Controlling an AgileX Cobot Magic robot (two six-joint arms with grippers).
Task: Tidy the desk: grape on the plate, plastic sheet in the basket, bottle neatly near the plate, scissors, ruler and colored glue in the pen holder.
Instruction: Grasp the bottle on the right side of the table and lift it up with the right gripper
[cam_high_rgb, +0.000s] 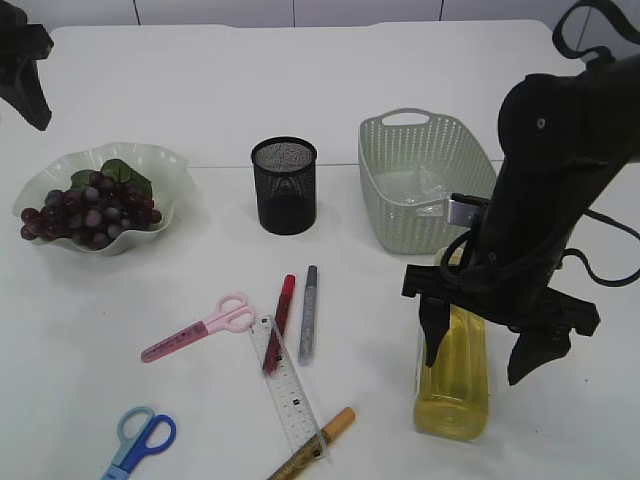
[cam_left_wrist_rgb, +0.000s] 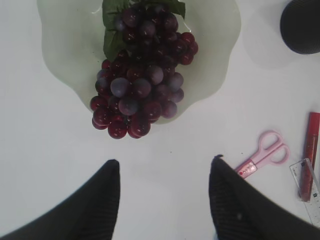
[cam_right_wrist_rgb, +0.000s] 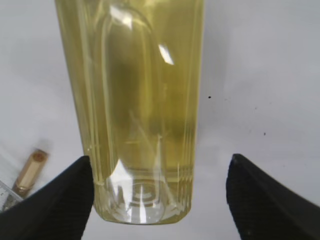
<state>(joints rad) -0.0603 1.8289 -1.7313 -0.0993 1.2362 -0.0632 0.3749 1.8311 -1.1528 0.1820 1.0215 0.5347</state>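
The yellow bottle (cam_high_rgb: 452, 400) lies on the table and fills the right wrist view (cam_right_wrist_rgb: 135, 90). My right gripper (cam_high_rgb: 476, 368) (cam_right_wrist_rgb: 160, 159) is open, with a finger on each side of the bottle's base. Grapes (cam_high_rgb: 90, 210) (cam_left_wrist_rgb: 140, 85) lie on the green plate (cam_high_rgb: 60, 170). My left gripper (cam_left_wrist_rgb: 165, 162) is open and empty, in front of the plate. The plastic sheet (cam_high_rgb: 425, 190) lies in the basket (cam_high_rgb: 375, 190). Pink scissors (cam_high_rgb: 200, 328), blue scissors (cam_high_rgb: 140, 440), ruler (cam_high_rgb: 285, 385), and red (cam_high_rgb: 280, 320), silver (cam_high_rgb: 308, 312) and gold (cam_high_rgb: 315, 445) glue pens lie on the table.
The black mesh pen holder (cam_high_rgb: 285, 190) stands at the middle, between plate and basket. The left arm (cam_high_rgb: 30, 95) hangs at the far left corner. The gold glue pen's end (cam_right_wrist_rgb: 30, 172) lies just left of the bottle's base.
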